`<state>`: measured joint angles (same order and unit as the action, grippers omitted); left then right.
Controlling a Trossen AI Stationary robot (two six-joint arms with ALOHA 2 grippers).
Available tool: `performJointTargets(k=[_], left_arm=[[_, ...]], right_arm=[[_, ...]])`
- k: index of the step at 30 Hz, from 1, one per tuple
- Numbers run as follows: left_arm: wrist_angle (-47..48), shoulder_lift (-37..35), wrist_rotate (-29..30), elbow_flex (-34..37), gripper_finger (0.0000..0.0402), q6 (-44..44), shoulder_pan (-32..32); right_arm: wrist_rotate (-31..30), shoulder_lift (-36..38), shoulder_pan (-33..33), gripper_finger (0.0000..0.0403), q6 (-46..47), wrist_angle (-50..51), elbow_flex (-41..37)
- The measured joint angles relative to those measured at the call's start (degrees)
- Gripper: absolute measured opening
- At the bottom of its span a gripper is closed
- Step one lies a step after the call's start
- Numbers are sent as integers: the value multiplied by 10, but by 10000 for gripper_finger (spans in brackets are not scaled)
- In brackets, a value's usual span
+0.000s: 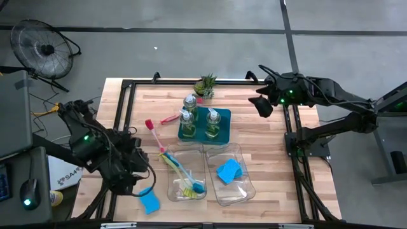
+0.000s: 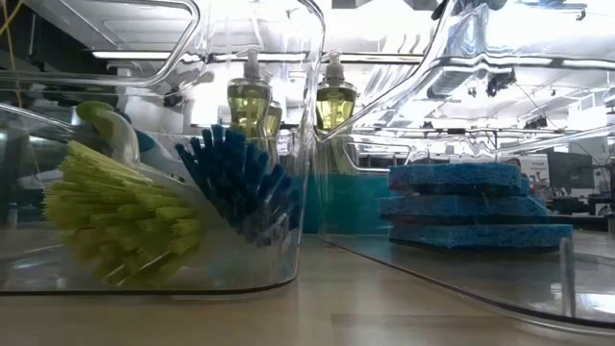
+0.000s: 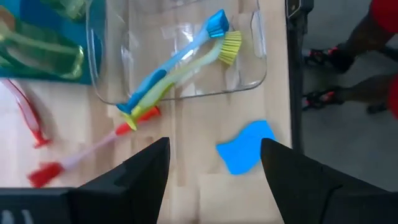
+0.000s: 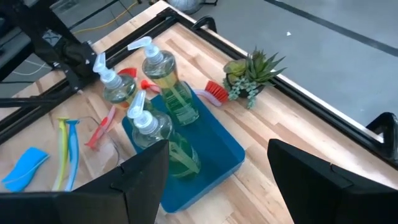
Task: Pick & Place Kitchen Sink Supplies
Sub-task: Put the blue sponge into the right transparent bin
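Sponge (image 3: 245, 147) lies on the table just beyond the open, empty left claw (image 3: 214, 171).

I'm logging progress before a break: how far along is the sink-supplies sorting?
Not done yet: blue and yellow-green brushes lie in the left clear bin, blue sponges in the right clear bin, and soap bottles stand on the teal tray.

In hand: nothing. The left gripper hovers open above a loose blue sponge; the right gripper waits open near the plant.

Left: that sponge and two red-pink brushes.
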<state>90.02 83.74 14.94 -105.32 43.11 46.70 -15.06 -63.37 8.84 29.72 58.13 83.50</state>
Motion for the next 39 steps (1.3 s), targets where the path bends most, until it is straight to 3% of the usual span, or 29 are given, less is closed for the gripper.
performJointTargets(k=[11,18,21,24,30,39], left_arm=[[0,51,66,0,246,328,136],[-3,145,-34,1,246,565,142],[-53,183,-87,0,246,583,116],[-86,221,-88,1,246,578,90],[-97,269,-163,1,246,594,66],[-64,286,-158,0,246,581,57]], right_arm=[[34,0,0,268,-57,0,0],[74,0,0,268,-102,0,0],[95,0,0,268,-108,0,0],[107,0,0,268,-111,0,0],[125,0,0,268,-122,0,0],[136,0,0,268,-120,0,0]])
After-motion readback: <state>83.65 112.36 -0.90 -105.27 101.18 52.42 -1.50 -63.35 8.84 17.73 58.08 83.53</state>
